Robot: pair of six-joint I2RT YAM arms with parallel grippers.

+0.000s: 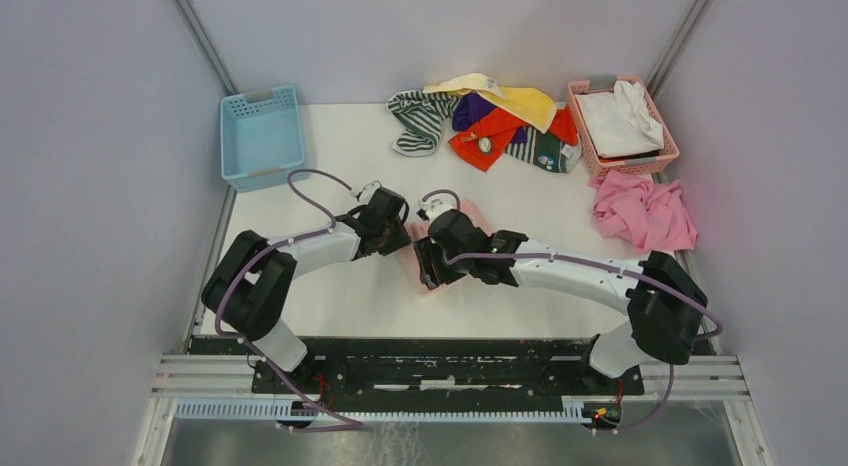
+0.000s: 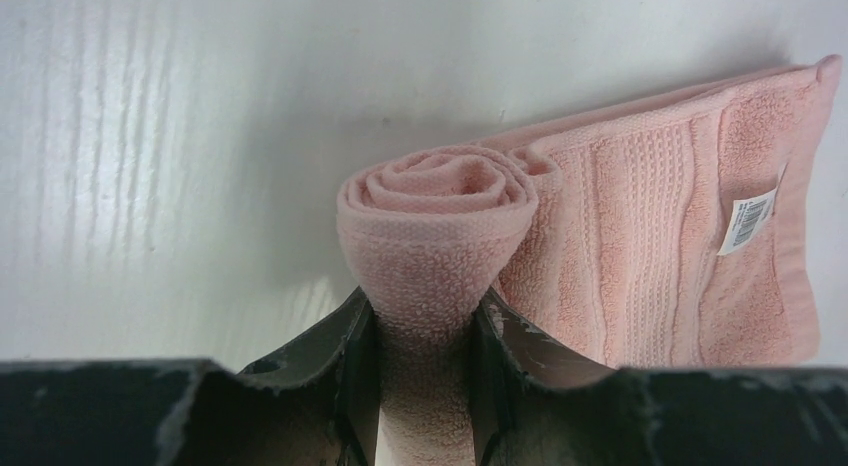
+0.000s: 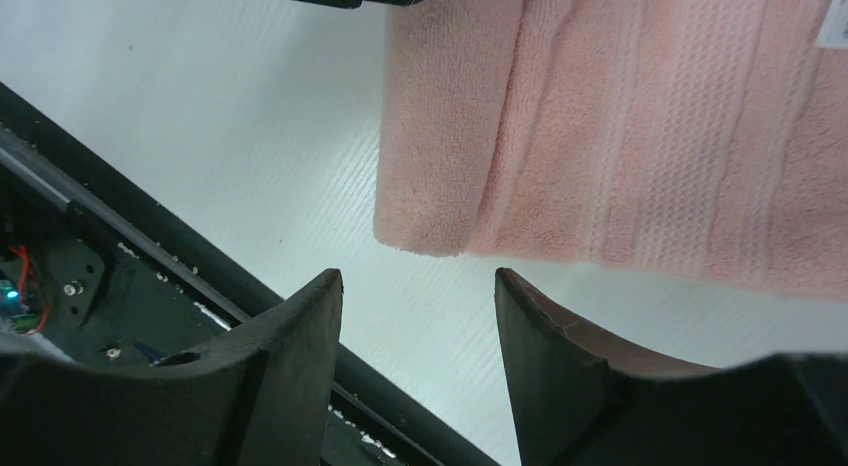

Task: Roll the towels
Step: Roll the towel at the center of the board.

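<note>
The pink towel [image 2: 640, 236] is partly rolled, its roll pinched in the left tool [image 2: 422, 311], the right tool [image 3: 418, 291] open and empty; the other towels [image 1: 500, 121] lie unrolled.

No legible text, only a white barcode tag [image 2: 747, 222] on the light pink towel [image 2: 640, 236], digits too blurred.

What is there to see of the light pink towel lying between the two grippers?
The light pink towel is soft terry cloth with ribbed bands and a white barcode tag near one edge. It is partly rolled: one end is wound into a tight spiral, while the rest lies flat on the white table. The left gripper pinches the rolled end between its fingers. The right gripper stands open beside the edge of the flat part, gripping nothing.
</note>
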